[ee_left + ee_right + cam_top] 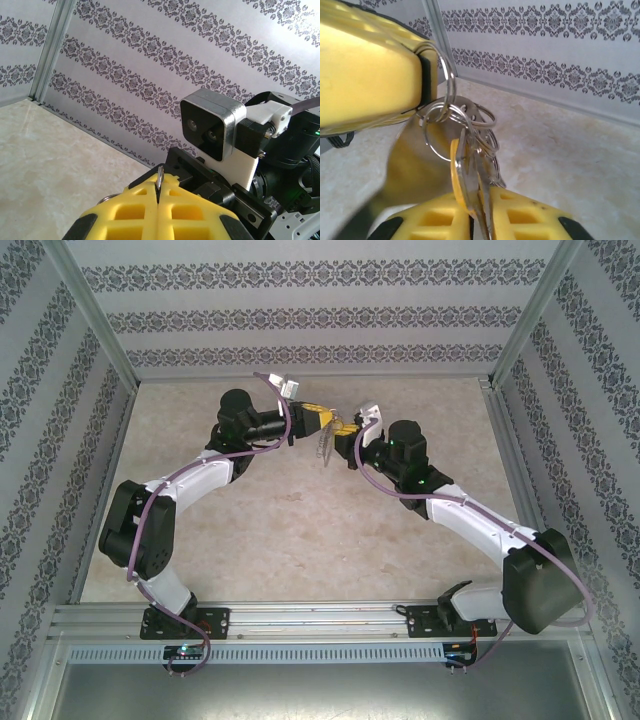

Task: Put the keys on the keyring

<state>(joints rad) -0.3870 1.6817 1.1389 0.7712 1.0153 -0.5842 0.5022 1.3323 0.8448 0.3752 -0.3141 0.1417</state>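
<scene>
The right end effector [480,225], closest to the lens, is pinched together on the key [464,175], whose blade stands upright in its grip. The key's top sits among small rings [470,116] hanging from the keyring [452,75], and I cannot tell whether it is threaded on. The left end effector [159,194] is clamped on the keyring's loop. A silvery metal strip dangles beside the key. Everything hangs in the air above the counter [300,540], near the middle of its far edge.
</scene>
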